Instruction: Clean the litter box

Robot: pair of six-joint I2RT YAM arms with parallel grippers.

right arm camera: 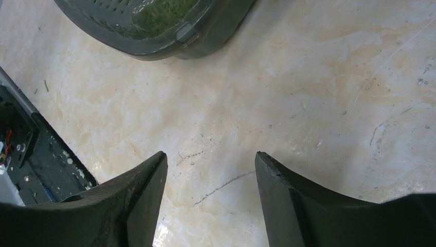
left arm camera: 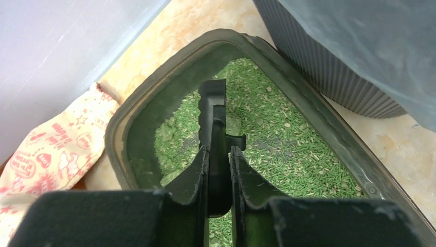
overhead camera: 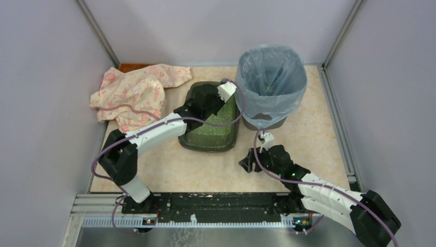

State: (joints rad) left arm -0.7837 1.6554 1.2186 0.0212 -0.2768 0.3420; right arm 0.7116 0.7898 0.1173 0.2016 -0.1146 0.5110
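We count one litter box [overhead camera: 210, 135] at the table's middle, one bin [overhead camera: 270, 87] just right of it, one cloth [overhead camera: 134, 92] left. Our left gripper [left arm camera: 220, 170] clamps a black scoop [left arm camera: 214, 123] over the litter — our right gripper [right arm camera: 211, 170] gapes, empty, above bare table [right arm camera: 308, 103].

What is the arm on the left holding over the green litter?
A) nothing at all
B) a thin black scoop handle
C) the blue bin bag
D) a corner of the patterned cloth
B: in the left wrist view the left gripper has its jaws shut on a black scoop above the litter box.
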